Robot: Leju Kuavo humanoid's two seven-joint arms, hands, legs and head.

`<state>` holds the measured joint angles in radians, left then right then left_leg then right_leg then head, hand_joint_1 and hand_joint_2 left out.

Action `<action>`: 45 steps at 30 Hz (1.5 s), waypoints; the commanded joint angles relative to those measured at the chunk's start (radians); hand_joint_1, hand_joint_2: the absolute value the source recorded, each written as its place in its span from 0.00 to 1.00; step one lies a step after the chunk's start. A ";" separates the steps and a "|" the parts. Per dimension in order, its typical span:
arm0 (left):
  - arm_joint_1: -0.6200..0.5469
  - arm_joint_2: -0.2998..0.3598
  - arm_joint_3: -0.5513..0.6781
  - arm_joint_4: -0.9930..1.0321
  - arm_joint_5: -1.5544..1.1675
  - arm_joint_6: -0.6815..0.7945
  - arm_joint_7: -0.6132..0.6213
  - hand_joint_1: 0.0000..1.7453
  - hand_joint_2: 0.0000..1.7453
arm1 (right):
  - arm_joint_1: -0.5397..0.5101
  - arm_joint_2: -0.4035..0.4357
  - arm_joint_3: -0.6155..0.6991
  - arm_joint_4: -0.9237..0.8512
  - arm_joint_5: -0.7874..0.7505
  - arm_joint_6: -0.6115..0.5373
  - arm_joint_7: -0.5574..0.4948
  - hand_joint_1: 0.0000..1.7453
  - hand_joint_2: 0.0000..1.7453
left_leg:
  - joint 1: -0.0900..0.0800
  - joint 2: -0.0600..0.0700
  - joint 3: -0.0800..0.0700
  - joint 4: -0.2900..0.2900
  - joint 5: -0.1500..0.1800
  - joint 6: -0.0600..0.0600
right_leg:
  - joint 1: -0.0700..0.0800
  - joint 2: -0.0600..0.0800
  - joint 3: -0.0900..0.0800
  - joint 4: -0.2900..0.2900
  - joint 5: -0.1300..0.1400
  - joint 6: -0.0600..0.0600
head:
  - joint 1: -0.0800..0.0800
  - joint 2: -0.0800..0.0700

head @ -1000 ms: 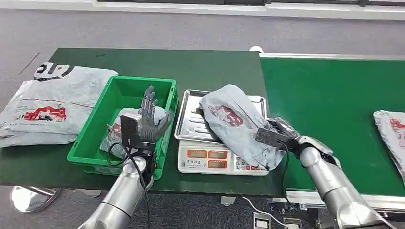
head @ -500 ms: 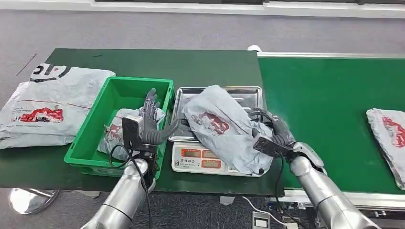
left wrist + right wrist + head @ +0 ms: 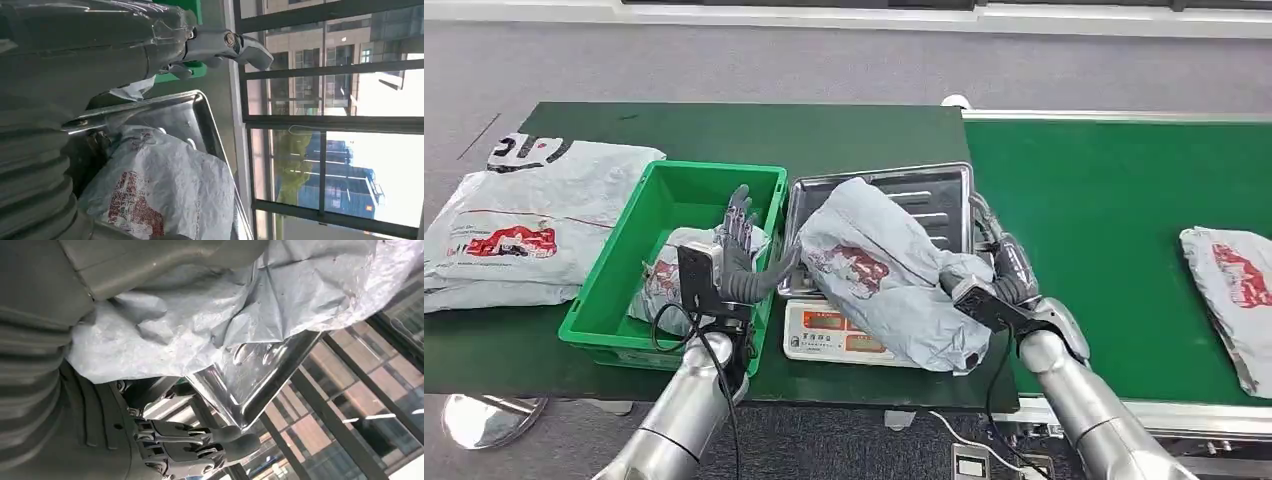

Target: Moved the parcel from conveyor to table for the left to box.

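Note:
A crumpled grey parcel (image 3: 874, 270) with red print lies tilted across the steel tray (image 3: 934, 190) of a weighing scale (image 3: 829, 338). My right hand (image 3: 1001, 272) is open at the parcel's right end. In the right wrist view the thumb lies against the grey parcel (image 3: 225, 305) and the dark fingers (image 3: 190, 445) sit below it by the tray's rim (image 3: 255, 375). My left hand (image 3: 742, 255) is raised with fingers spread and holds nothing, over the right wall of the green bin (image 3: 674, 195). The left wrist view shows the parcel (image 3: 160, 190) on the tray (image 3: 190, 115).
Another grey parcel (image 3: 656, 285) lies inside the green bin. Large grey parcels (image 3: 524, 220) are stacked at the table's left end. The green conveyor (image 3: 1104, 210) runs to the right and carries one more parcel (image 3: 1229, 290). The table's front edge is close below the scale.
My right hand has drawn the parcel leftward across the scale tray, toward my left hand. My left hand has stayed by the bin, its thumb spread wider.

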<state>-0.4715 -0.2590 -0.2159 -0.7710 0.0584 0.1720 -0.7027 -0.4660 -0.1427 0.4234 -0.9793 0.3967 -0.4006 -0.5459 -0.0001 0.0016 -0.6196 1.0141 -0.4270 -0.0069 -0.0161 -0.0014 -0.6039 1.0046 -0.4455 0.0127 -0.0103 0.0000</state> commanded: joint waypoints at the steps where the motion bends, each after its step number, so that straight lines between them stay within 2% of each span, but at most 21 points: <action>1: -0.026 0.037 -0.037 0.035 0.001 0.004 0.005 0.00 1.00 | -0.032 0.033 -0.013 0.027 -0.034 -0.027 0.007 0.00 1.00 | 0.001 0.002 0.003 -0.001 -0.001 0.000 | 0.001 0.002 0.003 -0.002 0.000 -0.001 | 0.000 0.000; 5: -0.013 0.040 -0.030 0.024 0.004 0.006 0.005 0.00 1.00 | -0.039 0.040 -0.024 0.045 -0.032 -0.061 0.070 0.00 1.00 | 0.001 0.002 0.004 -0.002 -0.001 -0.001 | 0.001 0.003 0.004 -0.003 0.000 -0.001 | 0.000 0.000; 7: -0.014 0.043 -0.029 0.026 0.004 0.007 0.005 0.00 1.00 | -0.068 0.038 -0.010 0.105 0.010 -0.056 0.169 0.00 1.00 | 0.000 0.001 0.002 -0.001 -0.001 0.000 | 0.000 0.002 0.001 -0.001 0.000 -0.001 | 0.000 0.000; 11: -0.021 0.048 -0.031 0.045 0.002 0.000 0.005 0.00 1.00 | -0.108 0.028 0.027 0.207 0.052 0.080 0.329 0.00 1.00 | 0.000 0.001 0.002 -0.001 0.000 0.000 | 0.000 0.001 0.002 -0.001 0.000 -0.001 | 0.000 0.000; 14: -0.028 0.046 -0.029 0.057 0.004 -0.008 0.005 0.00 1.00 | -0.112 0.021 0.047 0.244 0.106 0.091 0.413 0.00 1.00 | 0.000 0.001 0.002 -0.001 0.000 0.000 | 0.000 0.001 0.003 -0.001 0.000 0.000 | 0.000 0.000; 19: -0.031 0.044 -0.030 0.061 0.003 -0.008 0.005 0.00 1.00 | -0.109 0.023 0.046 0.248 0.108 0.096 0.426 0.00 1.00 | 0.000 -0.002 0.001 0.000 0.000 0.000 | 0.000 -0.002 0.002 -0.001 0.000 -0.001 | 0.000 0.000; 21: -0.041 0.044 -0.033 0.076 0.002 -0.006 0.005 0.00 1.00 | -0.105 0.011 0.055 0.253 0.167 0.130 0.515 0.00 1.00 | 0.000 -0.001 0.002 -0.001 -0.001 0.000 | 0.000 -0.001 0.003 -0.001 0.000 -0.001 | 0.000 0.000; 24: -0.045 0.043 -0.032 0.088 0.006 -0.007 0.005 0.00 1.00 | -0.094 0.000 0.049 0.265 0.211 0.152 0.559 0.00 1.00 | 0.000 -0.003 0.001 0.000 0.000 0.000 | 0.000 -0.003 0.003 -0.001 0.000 0.000 | 0.000 0.000; 26: -0.047 0.043 -0.028 0.089 0.011 -0.011 0.005 0.00 1.00 | -0.088 -0.002 0.040 0.259 0.224 0.162 0.543 0.00 1.00 | 0.001 -0.004 0.002 -0.001 0.000 0.000 | 0.000 -0.004 0.004 -0.002 0.000 -0.001 | 0.000 0.000; 28: -0.042 0.046 -0.026 0.078 0.011 -0.005 0.005 0.00 1.00 | -0.067 0.013 -0.008 0.208 0.211 0.120 0.447 0.00 1.00 | 0.001 -0.004 0.002 -0.001 0.000 0.000 | 0.001 -0.004 0.004 -0.002 0.000 -0.001 | 0.000 0.000; 31: -0.042 0.046 -0.026 0.078 0.011 -0.005 0.005 0.00 1.00 | -0.067 0.013 -0.008 0.208 0.211 0.120 0.447 0.00 1.00 | 0.001 -0.004 0.002 -0.001 0.001 0.000 | 0.001 -0.004 0.005 -0.003 0.000 -0.001 | 0.000 0.000; 32: -0.041 0.046 -0.024 0.075 0.012 -0.004 0.005 0.00 1.00 | -0.063 0.017 -0.011 0.176 0.216 0.091 0.419 0.00 1.00 | 0.000 -0.004 0.002 -0.001 0.001 0.000 | 0.000 -0.004 0.004 -0.002 0.000 0.000 | 0.000 0.000; 35: -0.035 0.041 -0.017 0.060 0.015 -0.005 0.005 0.00 1.00 | -0.002 0.048 -0.103 0.025 0.144 -0.045 0.214 0.00 1.00 | 0.001 -0.003 0.003 -0.002 0.000 0.000 | 0.001 -0.003 0.005 -0.003 0.000 -0.001 | 0.000 0.000; 38: -0.033 0.036 -0.016 0.052 0.014 -0.010 0.005 0.00 1.00 | 0.061 0.064 -0.162 -0.121 0.085 -0.146 0.100 0.00 1.00 | 0.000 -0.003 0.001 0.000 0.000 0.000 | 0.000 -0.004 0.003 -0.001 0.000 0.000 | 0.000 0.000; 40: -0.030 0.035 -0.015 0.049 0.015 -0.016 0.005 0.00 1.00 | 0.094 0.068 -0.196 -0.173 0.044 -0.165 0.099 0.00 1.00 | 0.000 -0.003 0.001 0.000 0.000 0.000 | 0.000 -0.003 0.003 -0.001 0.000 0.000 | 0.000 0.000; 41: -0.030 0.035 -0.015 0.049 0.015 -0.016 0.005 0.00 1.00 | 0.094 0.068 -0.196 -0.173 0.044 -0.165 0.099 0.00 1.00 | 0.001 -0.003 0.005 -0.002 -0.001 -0.001 | 0.001 -0.003 0.007 -0.003 -0.001 -0.002 | 0.000 0.000; 45: -0.030 0.035 -0.015 0.049 0.015 -0.016 0.005 0.00 1.00 | 0.094 0.068 -0.196 -0.173 0.044 -0.165 0.099 0.00 1.00 | 0.001 -0.004 0.003 -0.001 0.000 0.000 | 0.001 -0.004 0.005 -0.003 -0.001 0.000 | 0.000 0.000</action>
<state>-0.4739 -0.2430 -0.2159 -0.7496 0.0710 0.1610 -0.7027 -0.4087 -0.1046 0.3148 -1.0577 0.4567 -0.5615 -0.4444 -0.0003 -0.0026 -0.6202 1.0144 -0.4266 -0.0068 -0.0165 -0.0056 -0.6024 1.0043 -0.4466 0.0134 -0.0103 0.0000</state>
